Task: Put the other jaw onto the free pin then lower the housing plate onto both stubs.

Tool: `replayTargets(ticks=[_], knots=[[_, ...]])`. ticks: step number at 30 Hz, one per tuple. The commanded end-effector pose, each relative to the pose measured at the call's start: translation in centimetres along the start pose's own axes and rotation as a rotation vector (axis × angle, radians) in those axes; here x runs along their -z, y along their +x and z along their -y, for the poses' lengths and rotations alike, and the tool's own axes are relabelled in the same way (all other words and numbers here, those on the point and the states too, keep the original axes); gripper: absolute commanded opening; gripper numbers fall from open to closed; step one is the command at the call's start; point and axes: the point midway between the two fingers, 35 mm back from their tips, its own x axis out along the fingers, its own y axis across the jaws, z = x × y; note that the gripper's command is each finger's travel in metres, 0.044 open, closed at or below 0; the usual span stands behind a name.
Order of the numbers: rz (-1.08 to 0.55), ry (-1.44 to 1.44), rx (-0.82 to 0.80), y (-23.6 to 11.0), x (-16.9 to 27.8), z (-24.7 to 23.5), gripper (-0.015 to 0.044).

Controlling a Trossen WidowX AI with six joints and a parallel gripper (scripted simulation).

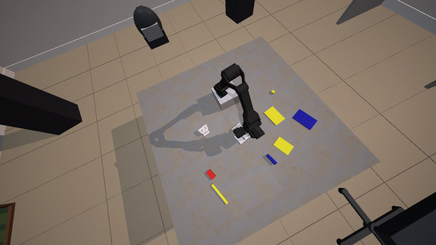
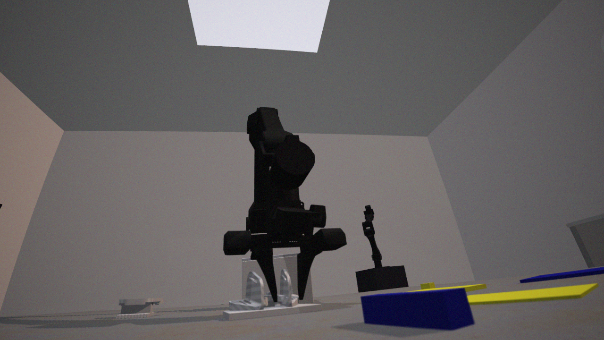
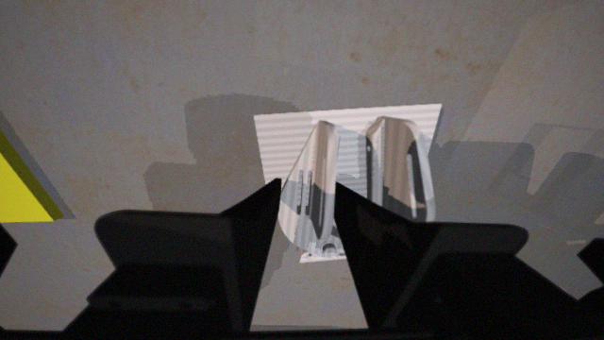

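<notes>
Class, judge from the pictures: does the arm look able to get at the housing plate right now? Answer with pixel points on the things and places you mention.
Probably not yet: its gripper (image 2: 289, 299) (image 3: 306, 185) is shut on a jaw (image 2: 288, 289) (image 3: 322, 189). Otherwise nothing seems to stand between it and the housing plate (image 1: 205, 132) (image 2: 137, 302).

Jaws (image 1: 241, 136) (image 2: 289, 301) (image 3: 309, 183) low, pointing down, apparently clamped, partly parted.
</notes>
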Motion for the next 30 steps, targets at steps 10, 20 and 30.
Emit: replayTargets(ticks=[10, 20, 30], knots=[[0.000, 0.000, 0.000, 0.0, 0.0, 0.0, 0.0224], [0.000, 0.000, 0.000, -0.6, -0.1, 0.0, 0.0224], [0.002, 0.000, 0.000, -6.9, 0.0, 0.0, 0.0224]])
